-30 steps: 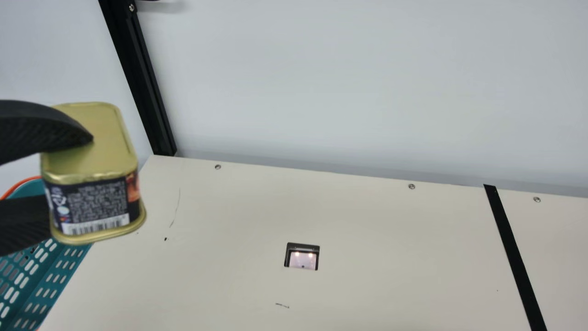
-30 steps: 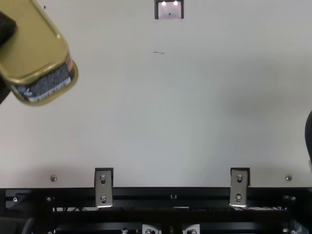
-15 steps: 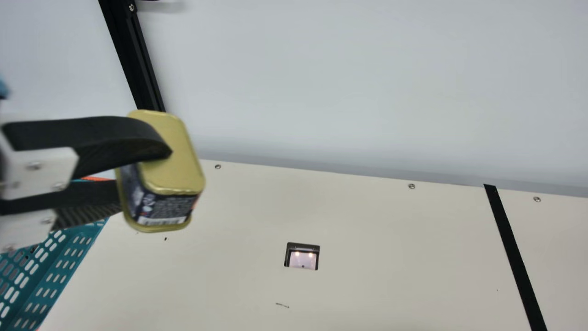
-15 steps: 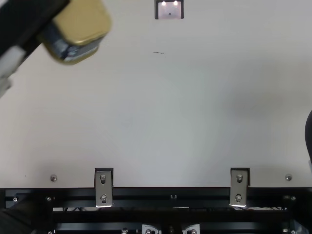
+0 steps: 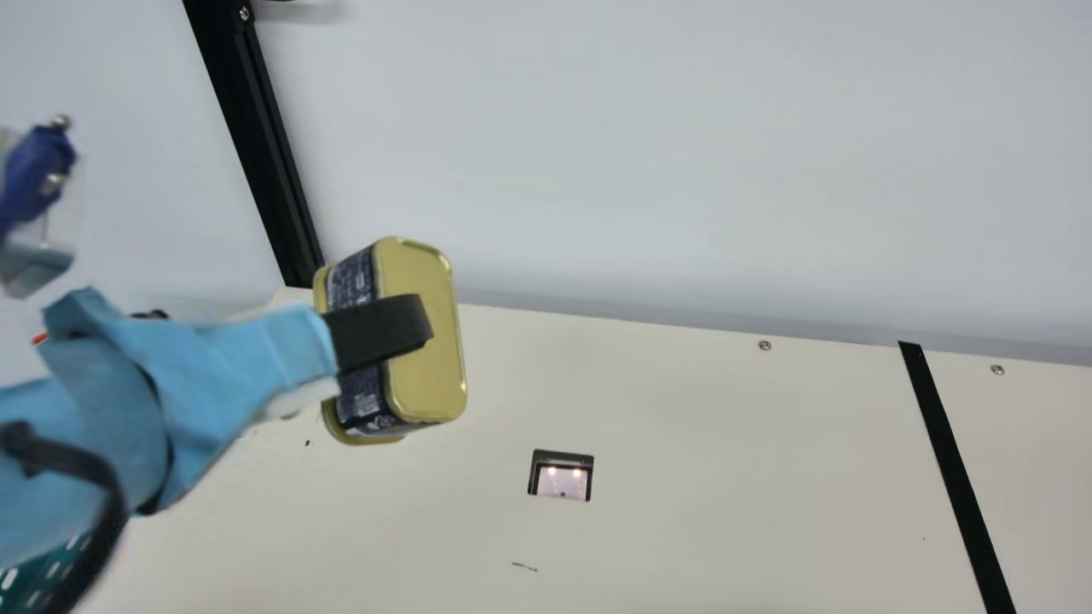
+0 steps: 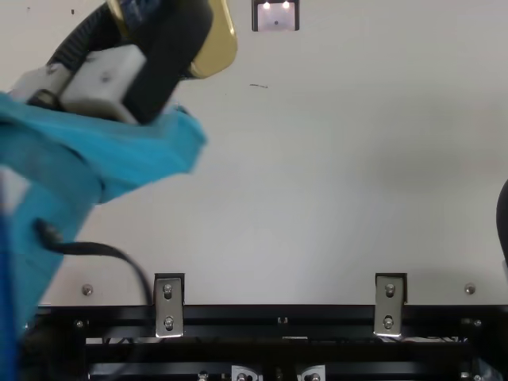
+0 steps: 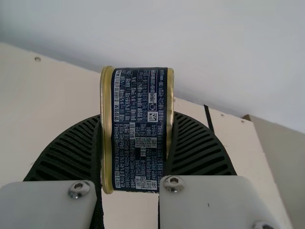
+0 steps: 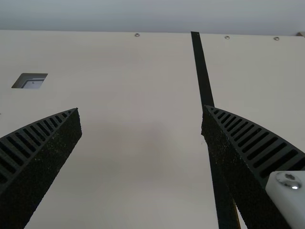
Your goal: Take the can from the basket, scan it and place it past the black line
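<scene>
In the main view my left gripper (image 5: 384,333) is shut on the gold-rimmed can (image 5: 431,341), held up in the air left of the scanner window (image 5: 563,479). The left wrist view shows the can (image 7: 138,129) between both ribbed fingers of my left gripper (image 7: 137,138), its dark printed side toward the camera. My right gripper (image 8: 142,119) stands open with nothing between its fingers. The black line (image 5: 955,469) crosses the table at the main view's right. Behind the left arm, part of the teal basket (image 5: 43,571) shows.
A wall (image 5: 640,153) rises behind the table's far edge, with a black upright post (image 5: 256,145) at the left. A dark metal rail (image 6: 278,313) with brackets runs along the near edge. A dark part (image 6: 503,222) stands at the top view's right edge.
My left gripper has carried the can rightward in the main view and turned it, so a flat gold face now points right. More of the blue-sleeved left arm has come into view.
</scene>
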